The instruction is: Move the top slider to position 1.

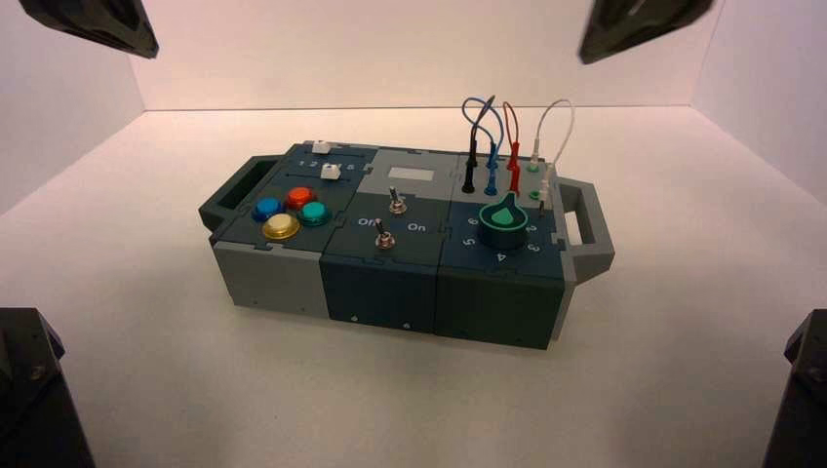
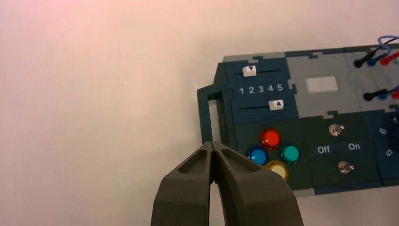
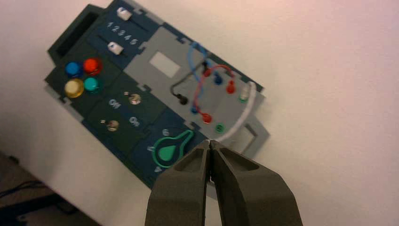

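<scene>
- Box (image 1: 390,283): dark teal and grey, handles at both ends, standing on the white desk (image 1: 146,370), turned a little askew to the robot.
- Top slider (image 2: 249,70): small white knob on the track nearest the box's far rim, at the left end of the box. In the left wrist view it sits roughly over the numerals 1 and 2, so only a short travel appears to be left, toward the handle.
- Position 1 (image 2: 242,90): first printed numeral in the row 1 to 5, between the two tracks.
- Second slider (image 2: 276,104): twin white knob on the track next to the red button (image 2: 270,138), near numeral 4 or 5; not to be touched.
- Left pincer (image 2: 213,147): fingers pressed together, nothing held, raised clear of the box near its left handle (image 2: 207,113). Judged the better arm for the job, being closer.
- Right pincer (image 3: 209,143): fingers together, empty, held high over the green dial (image 3: 170,149) and the wires (image 3: 202,80); moving.
- Step in hand: approach not yet made; no contact.
- Method advised: lower the closed left tip to the side of the knob facing numeral 5, then nudge gently along the track toward the handle.
- Caution: keep the tip on the far track only, and stop once the knob's arrow lines up with 1.
</scene>
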Controlling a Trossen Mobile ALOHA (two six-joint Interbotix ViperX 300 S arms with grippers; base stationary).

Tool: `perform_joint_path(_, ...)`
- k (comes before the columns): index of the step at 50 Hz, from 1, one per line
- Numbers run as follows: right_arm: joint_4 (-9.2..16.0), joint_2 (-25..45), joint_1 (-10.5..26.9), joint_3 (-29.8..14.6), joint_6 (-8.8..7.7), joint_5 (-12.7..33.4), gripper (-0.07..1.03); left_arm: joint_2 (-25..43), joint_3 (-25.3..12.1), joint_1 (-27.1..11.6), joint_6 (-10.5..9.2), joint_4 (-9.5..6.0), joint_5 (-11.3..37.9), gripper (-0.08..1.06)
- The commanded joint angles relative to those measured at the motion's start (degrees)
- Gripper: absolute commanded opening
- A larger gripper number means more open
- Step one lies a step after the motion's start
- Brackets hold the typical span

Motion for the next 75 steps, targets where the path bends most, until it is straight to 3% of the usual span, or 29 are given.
perform_joint_path(1,2.3,2.4,1.8,-4.0,-0.09,0.0,-0.02,2.4,-3.3,0.0,0.26,0.18,0.7,-0.03)
perform_joint_path(12,6.9,9.2,5.8,-10.4,-0.09,-0.5,-0.02,3.9,-4.1,0.0,0.53,0.18,1.3,-0.03)
perform_joint_path(26,15.8,20.0,5.9,-18.7,-0.09,-1.1,-0.02,4.0,-3.5,0.0,0.44,0.26,1.0,-0.03)
perform_joint_path(34,18.9,27.2,6.0,-22.8,-0.18,-1.1,-0.02,5.3,-3.5,0.0,0.35,0.26,1.1,-0.03)
perform_joint_path(55,21.0,42.4,5.9,-32.3,-0.18,-1.1,-0.02,6.9,-4.0,0.0,0.35,0.18,1.3,-0.03)
perform_joint_path(75,21.7,52.3,5.8,-41.5,-0.18,-0.4,-0.02,6.7,-3.6,0.0,0.35,0.09,1.3,-0.03)
